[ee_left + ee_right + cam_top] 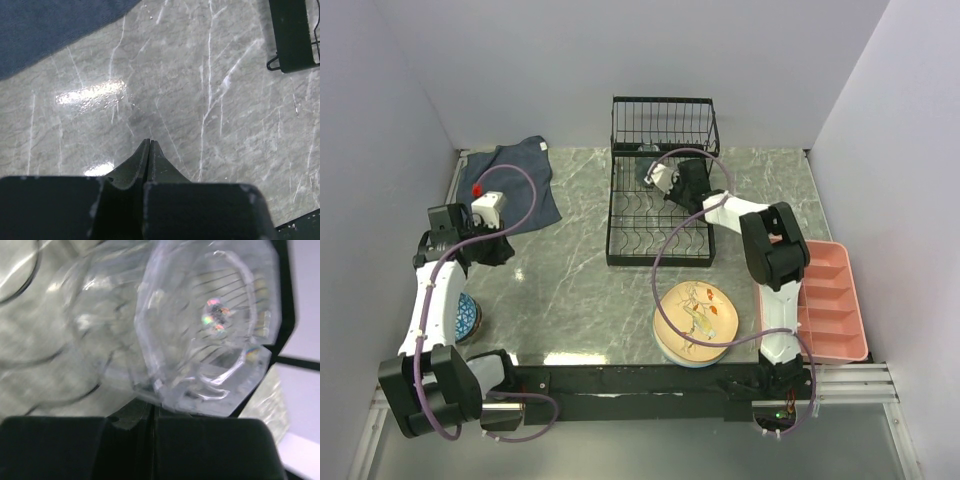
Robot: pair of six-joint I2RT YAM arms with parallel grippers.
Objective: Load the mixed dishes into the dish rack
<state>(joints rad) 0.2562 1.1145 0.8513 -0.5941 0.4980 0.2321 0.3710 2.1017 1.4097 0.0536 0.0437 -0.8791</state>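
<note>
The black wire dish rack (620, 240) stands at the back centre of the table. My right gripper (660, 180) reaches into it, shut and empty against a small clear glass (200, 325) that lies tilted, base toward the camera; the jaws (152, 407) meet under the glass. The large peach plate (697, 318) with the bird drawing rests on the table near the right arm's base. A blue patterned bowl (467, 318) sits beside the left arm. My left gripper (150, 142) hangs shut and empty over bare marble, left of the rack.
A dark blue cloth (515, 180) lies at the back left, just beyond the left gripper (498, 248). A pink compartmented tray (830, 300) sits along the right wall. A rack corner (295, 40) shows in the left wrist view.
</note>
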